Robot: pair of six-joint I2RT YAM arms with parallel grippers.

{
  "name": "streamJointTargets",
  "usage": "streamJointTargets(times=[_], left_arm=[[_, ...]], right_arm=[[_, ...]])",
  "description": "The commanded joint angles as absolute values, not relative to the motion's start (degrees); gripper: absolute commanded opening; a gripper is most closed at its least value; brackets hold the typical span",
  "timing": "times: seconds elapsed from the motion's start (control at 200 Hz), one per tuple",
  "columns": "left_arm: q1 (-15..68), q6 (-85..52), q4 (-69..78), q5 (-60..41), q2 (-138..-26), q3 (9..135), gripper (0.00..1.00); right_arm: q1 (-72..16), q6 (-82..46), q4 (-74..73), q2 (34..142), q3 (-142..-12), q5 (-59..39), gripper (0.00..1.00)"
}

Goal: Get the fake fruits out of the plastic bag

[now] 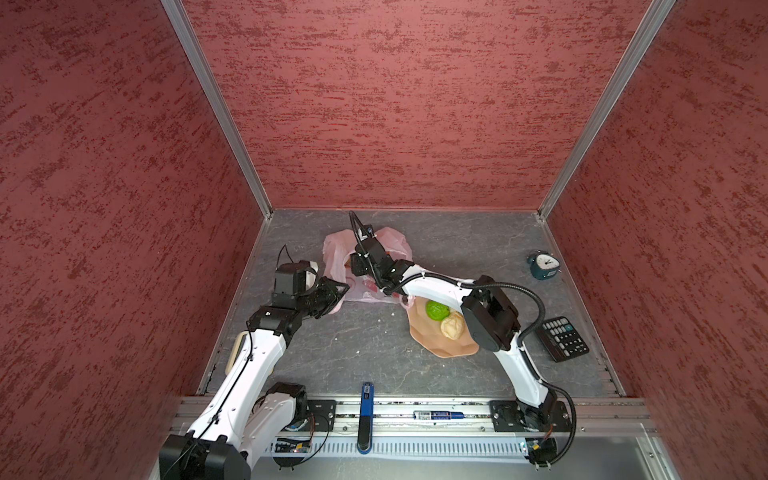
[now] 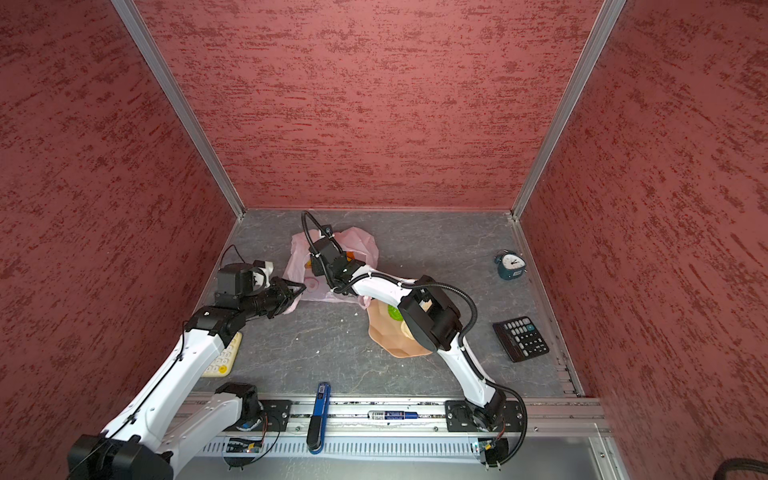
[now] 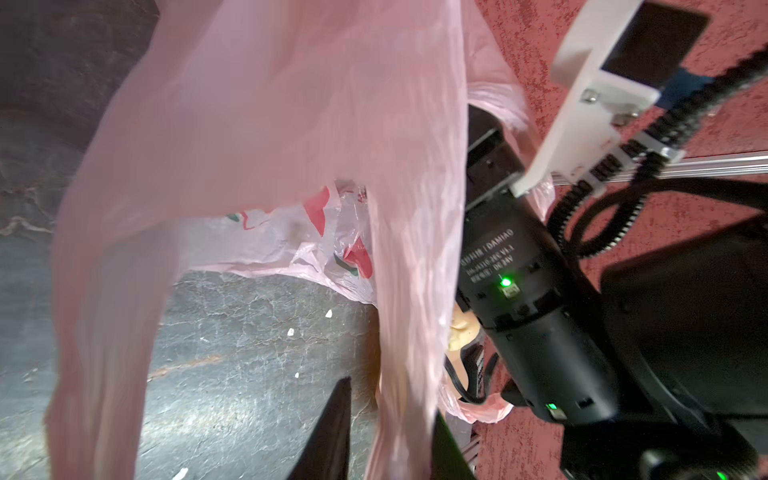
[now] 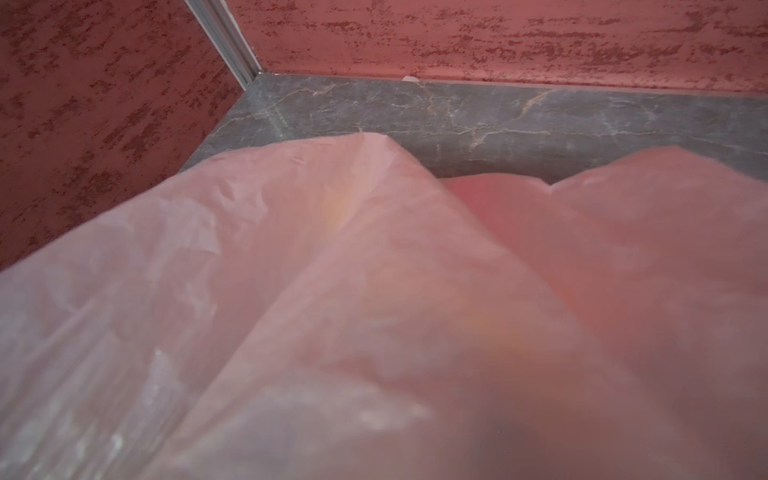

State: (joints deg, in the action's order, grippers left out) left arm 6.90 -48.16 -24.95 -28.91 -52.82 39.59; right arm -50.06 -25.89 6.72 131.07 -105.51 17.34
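The plastic bag (image 1: pixel 388 244) lies crumpled near the far edge of the bench, left of its middle. It is thin, pale pink, translucent and red-printed. One loop handle (image 3: pixel 270 104) is stretched up off the bench. Faint orange-yellow tints show through the film. A green lumpy ball (image 1: pixel 436 309) and a cream lumpy ball (image 1: pixel 452 325) sit side by side on a peach dish (image 1: pixel 440 353) just right of the bench's middle.

Left arm's stretched forward low, left gripper (image 1: pixel 340 294) part open around a loop of the plastic bag (image 1: pixel 333 249). Right arm bends in past the middle, right gripper (image 1: pixel 358 268) angled down, fingers hidden, but over half open.
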Motion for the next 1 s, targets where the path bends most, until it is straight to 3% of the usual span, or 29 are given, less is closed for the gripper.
streamJointTargets(times=[0.0,0.115,0.281,0.431,0.496,0.771,0.997], left_arm=[[6.5,-49.6,-20.4,-32.2,-52.1,39.1,0.25],[6.2,-49.6,-18.4,-33.7,-53.2,38.9,0.26],[5.8,-47.1,-16.3,-33.5,-57.5,39.5,0.5],[5.9,-44.9,-14.7,-34.4,-63.7,41.8,0.53],[6.1,-44.9,-13.3,-35.5,-65.4,42.4,0.52],[8.8,-48.4,-7.9,-39.2,-64.9,42.4,0.28],[9.5,-50.8,-7.7,-39.0,-59.1,39.8,0.27]], right_arm=[[-49.5,-29.8,7.6,132.7,-108.1,20.2,0.71],[-48.5,-30.7,7.8,133.5,-109.1,19.2,0.73],[-48.0,-30.8,8.9,133.4,-109.3,18.2,0.73],[-47.7,-31.1,8.6,132.6,-108.1,17.5,0.73],[-47.5,-31.2,8.5,132.3,-107.6,17.4,0.73],[-45.9,-32.7,8.0,131.3,-104.5,18.6,0.73],[-44.0,-33.1,8.7,131.3,-104.2,20.8,0.82]])
